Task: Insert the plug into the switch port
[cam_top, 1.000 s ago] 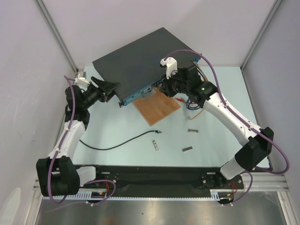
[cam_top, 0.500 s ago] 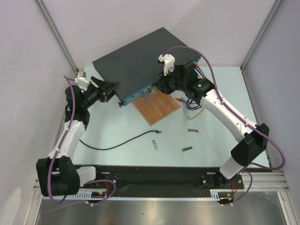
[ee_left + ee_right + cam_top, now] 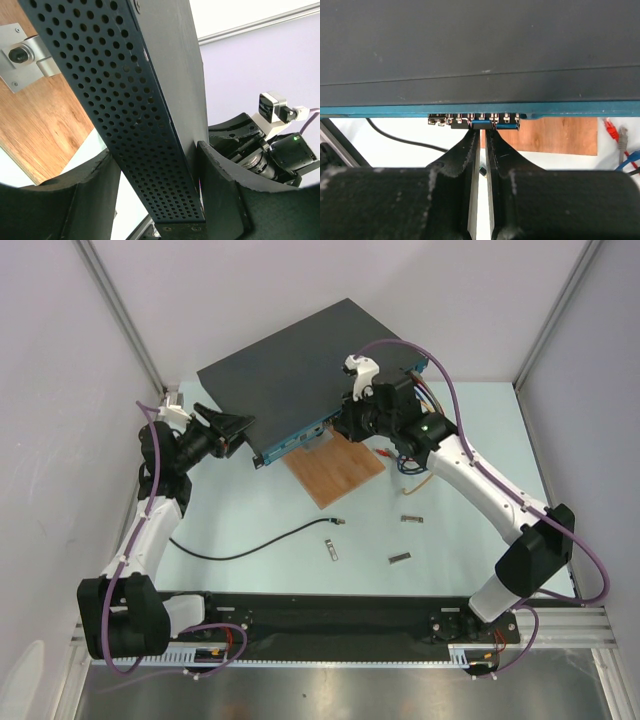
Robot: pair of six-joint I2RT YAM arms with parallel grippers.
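Pale walls enclosed a light green tabletop [image 3: 460, 540], where a big flat dark-grey box [image 3: 290, 375] was held up toward the far edge, well above a brown wooden board [image 3: 335, 468]. The left tool [image 3: 238, 428] clamped the box's left corner, its fingers pressed on either side of the perforated end wall. The right tool [image 3: 480, 134], jaws standing a thin slit apart, had its tips at the row of small rectangular switch ports [image 3: 475, 119] on the box's narrow blue face. The small pale plug [image 3: 340, 522] lay loose near the tabletop's middle, well apart from both tools, its thin black cable [image 3: 250, 552] trailing toward the left edge.
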